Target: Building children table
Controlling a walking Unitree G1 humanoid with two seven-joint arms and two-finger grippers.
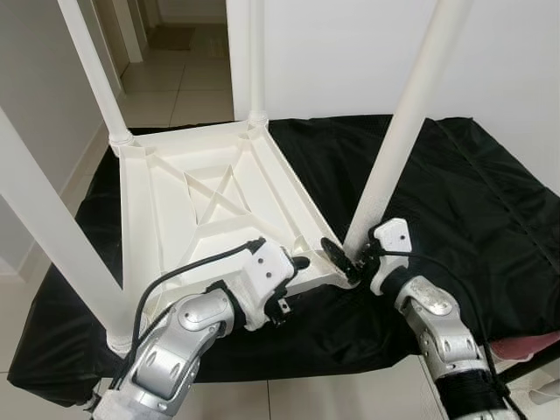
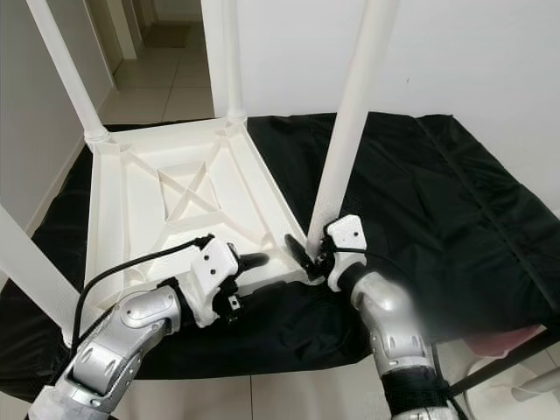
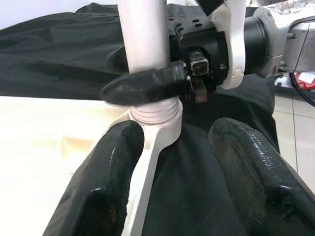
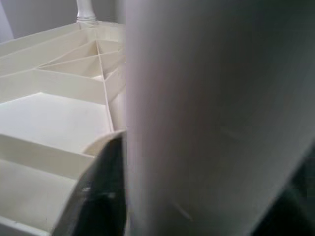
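A white children's table (image 1: 210, 201) lies upside down on a black cloth (image 1: 455, 192), with its legs pointing up. My right gripper (image 1: 348, 260) is shut on the near right leg (image 1: 402, 131), right at its threaded base by the table's corner socket (image 3: 155, 115). One of its fingers (image 3: 142, 86) crosses in front of the leg. My left gripper (image 1: 302, 262) is open at the table's near edge beside that corner. Its two fingertips (image 3: 110, 182) straddle the rim without clamping it. The right wrist view is mostly leg (image 4: 216, 118), with the ribbed underside (image 4: 54, 108) behind.
Three other legs stand up: far left (image 1: 92, 70), far right (image 1: 256, 61) and near left (image 1: 52, 236). The cloth-covered surface drops off close in front of me. A tiled hallway (image 1: 175, 79) runs behind on the left, and a white wall (image 1: 350, 52) stands behind.
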